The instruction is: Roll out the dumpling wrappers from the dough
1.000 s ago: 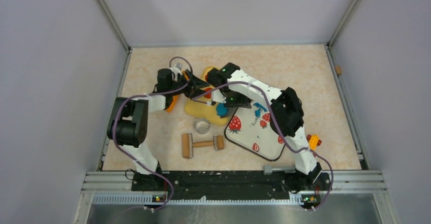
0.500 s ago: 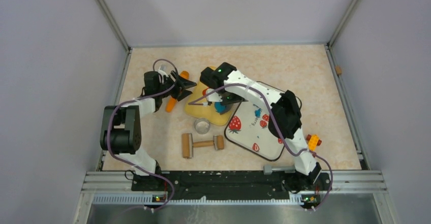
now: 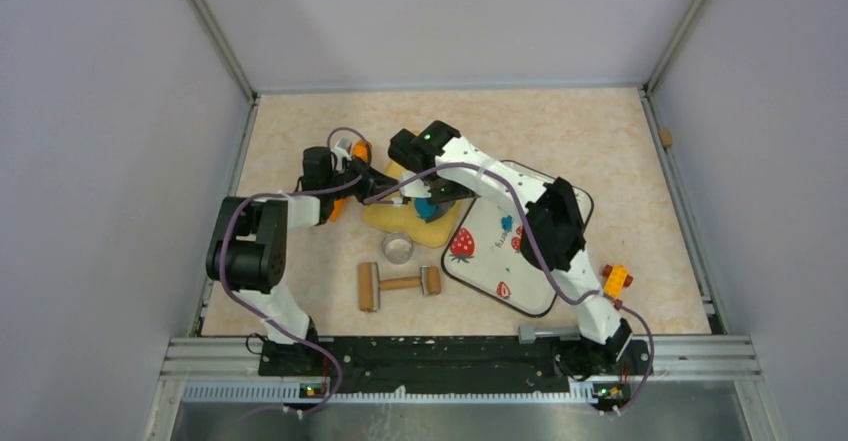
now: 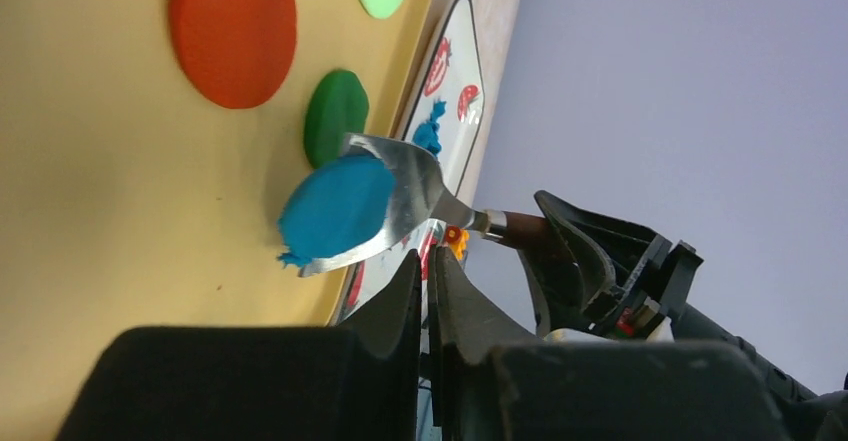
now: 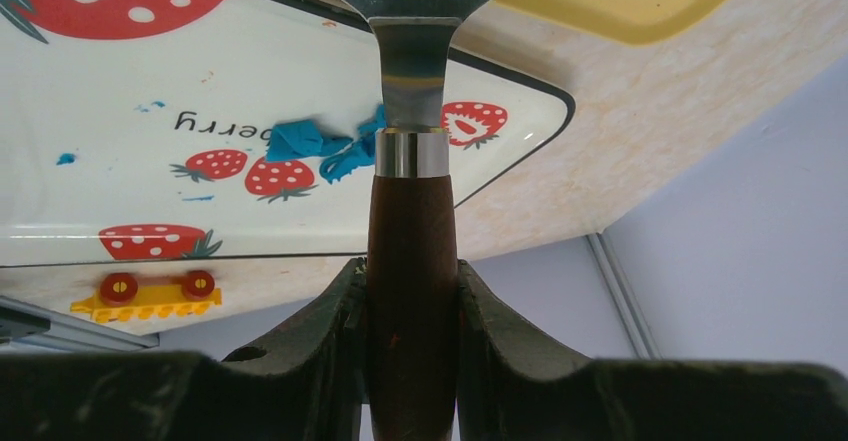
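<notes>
Right gripper (image 5: 410,291) clamped on the spatula (image 5: 410,211) handle; left gripper (image 4: 428,291) together, empty. Wrapper (image 4: 335,206) lay on the blade over the board (image 4: 120,211), just ahead of the left tips, with the spatula axis running back toward the right arm. Right wrist view hid the wrapper but showed dough (image 5: 325,146) scraps on the mat (image 5: 120,191).

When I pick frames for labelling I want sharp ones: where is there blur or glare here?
Left wrist view: the left gripper is a dark, soft-focus mass at the bottom; the spatula blade catches glare, the blue wrapper is crisp. Right wrist view: the right gripper is soft, the dough scraps sharp. Top view: even light, faint shadows.
</notes>
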`<state>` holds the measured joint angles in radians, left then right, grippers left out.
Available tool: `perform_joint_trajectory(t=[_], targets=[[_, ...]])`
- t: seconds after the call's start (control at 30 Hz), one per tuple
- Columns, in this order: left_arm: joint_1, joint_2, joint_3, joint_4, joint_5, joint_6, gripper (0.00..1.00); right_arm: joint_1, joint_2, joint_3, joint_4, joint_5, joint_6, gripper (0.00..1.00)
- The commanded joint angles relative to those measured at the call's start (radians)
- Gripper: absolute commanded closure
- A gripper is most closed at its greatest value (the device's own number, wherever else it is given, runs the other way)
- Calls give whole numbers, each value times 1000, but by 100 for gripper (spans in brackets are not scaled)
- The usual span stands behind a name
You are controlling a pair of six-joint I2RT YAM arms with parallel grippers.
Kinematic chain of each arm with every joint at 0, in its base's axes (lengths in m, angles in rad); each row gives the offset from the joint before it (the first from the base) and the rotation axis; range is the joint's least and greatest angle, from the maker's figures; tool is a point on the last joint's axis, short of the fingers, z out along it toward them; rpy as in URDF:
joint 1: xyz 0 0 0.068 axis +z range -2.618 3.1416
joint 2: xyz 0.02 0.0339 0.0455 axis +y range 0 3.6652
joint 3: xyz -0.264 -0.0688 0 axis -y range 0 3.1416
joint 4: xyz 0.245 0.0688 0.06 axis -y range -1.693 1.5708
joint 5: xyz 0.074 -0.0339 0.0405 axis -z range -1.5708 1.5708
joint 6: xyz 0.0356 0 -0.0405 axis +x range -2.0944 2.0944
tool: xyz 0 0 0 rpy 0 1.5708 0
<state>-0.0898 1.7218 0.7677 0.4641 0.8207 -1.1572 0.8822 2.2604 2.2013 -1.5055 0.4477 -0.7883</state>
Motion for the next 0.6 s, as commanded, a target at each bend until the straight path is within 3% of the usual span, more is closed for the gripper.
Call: perform_joint_trajectory(t=[0.0,0.1,0.57], targets=[[-60,44,70,68,59,-40,93,13,-1,37,2,-26,27,100],[-98,78,92,69,63,-34,100,15,13,48,2,-36,36,100],[-171,195,187,7,49,-34,100,17,19,72,2,-53,68,100]])
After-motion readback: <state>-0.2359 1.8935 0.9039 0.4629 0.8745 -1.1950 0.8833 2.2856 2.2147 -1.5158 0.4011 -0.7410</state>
